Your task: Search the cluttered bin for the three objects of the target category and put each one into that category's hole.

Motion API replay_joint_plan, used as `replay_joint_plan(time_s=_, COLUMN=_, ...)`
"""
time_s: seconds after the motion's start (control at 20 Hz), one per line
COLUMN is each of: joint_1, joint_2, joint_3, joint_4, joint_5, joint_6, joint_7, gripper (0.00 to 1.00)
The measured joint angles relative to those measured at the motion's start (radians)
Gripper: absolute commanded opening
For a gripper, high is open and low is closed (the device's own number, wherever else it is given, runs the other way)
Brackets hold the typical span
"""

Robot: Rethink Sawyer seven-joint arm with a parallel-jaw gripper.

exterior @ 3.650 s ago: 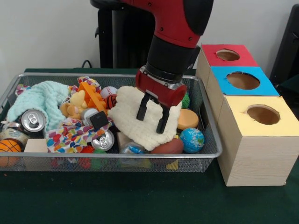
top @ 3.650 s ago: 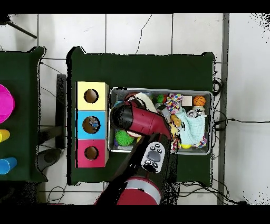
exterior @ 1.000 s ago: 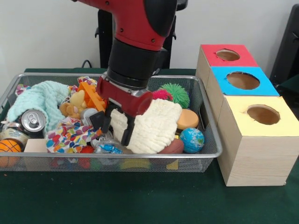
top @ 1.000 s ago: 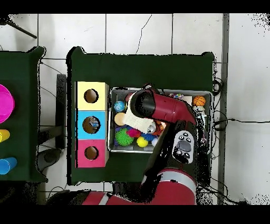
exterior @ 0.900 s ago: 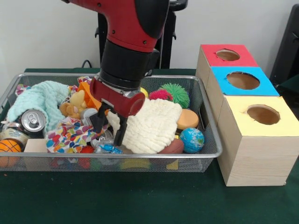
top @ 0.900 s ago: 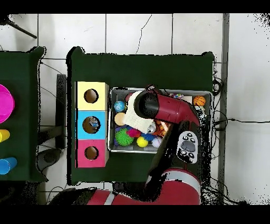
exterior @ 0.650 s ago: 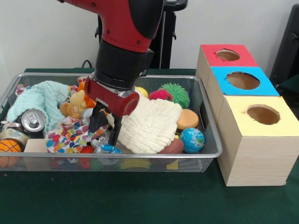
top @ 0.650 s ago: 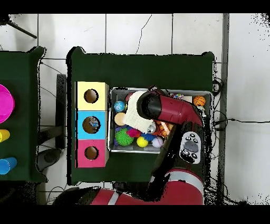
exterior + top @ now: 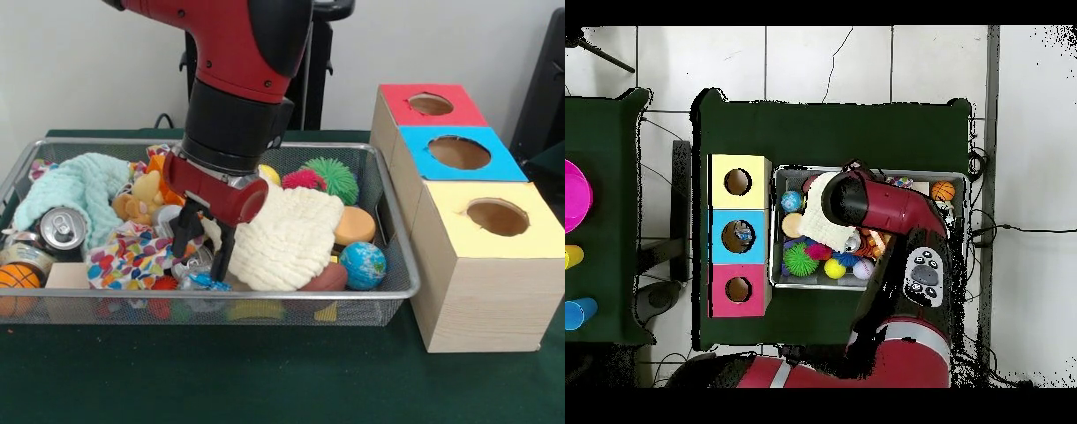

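The wire mesh bin (image 9: pixel 402 281) is full of clutter; it also shows in the overhead view (image 9: pixel 777 230). One crinkly clear packet with blue print (image 9: pixel 207 282) lies by the bin's near rim, between the heart-print cloth and the cream knitted cloth (image 9: pixel 287 234). My gripper (image 9: pixel 199 262) is open and points down, with its tips just above and around that packet and touching the cream cloth's left edge. I see no other such packet. In the overhead view the arm (image 9: pixel 875 205) hides the gripper.
Three wooden boxes stand right of the bin, with holes in red (image 9: pixel 430 104), blue (image 9: pixel 458 152) and yellow (image 9: pixel 498 216) tops. The bin also holds a blue globe ball (image 9: pixel 363 264), a silver can (image 9: pixel 62 228), a mint cloth (image 9: pixel 66 185) and a green spiky ball (image 9: pixel 332 177).
My gripper has moved left in the front view, from over the cream cloth to its left edge, and has stayed at about the same height. It stays open.
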Motion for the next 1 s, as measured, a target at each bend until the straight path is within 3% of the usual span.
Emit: replay_joint_plan(time_s=1.0, joint_1=0.004, joint_2=0.034, joint_3=0.023, joint_4=-0.001, joint_5=0.0, joint_6=0.0, joint_7=0.0, gripper=1.0)
